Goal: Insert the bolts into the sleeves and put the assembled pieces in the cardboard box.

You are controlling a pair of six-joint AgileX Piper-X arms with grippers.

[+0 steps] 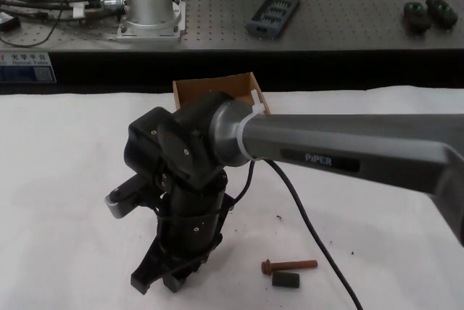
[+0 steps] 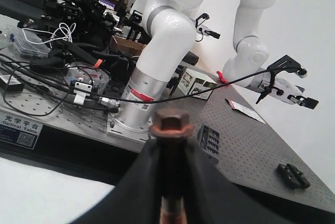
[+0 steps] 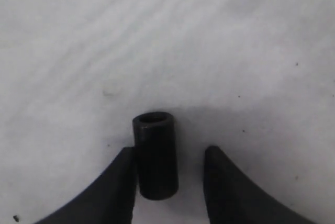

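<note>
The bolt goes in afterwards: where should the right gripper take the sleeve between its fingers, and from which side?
Across the round side wall of the sleeve, mid-length, one finger each side as the right gripper stands now; that leaves its open end clear.

A grey arm bore a dark label with pale lettering. A white band ringed it beside a black, screw-studded wrist. A black cable ran toward 5 o'clock. The fingers were black and tapered.

bolt + bolt: 2 total | sleeve + sleeve: 2 total | cardboard box: 1
</note>
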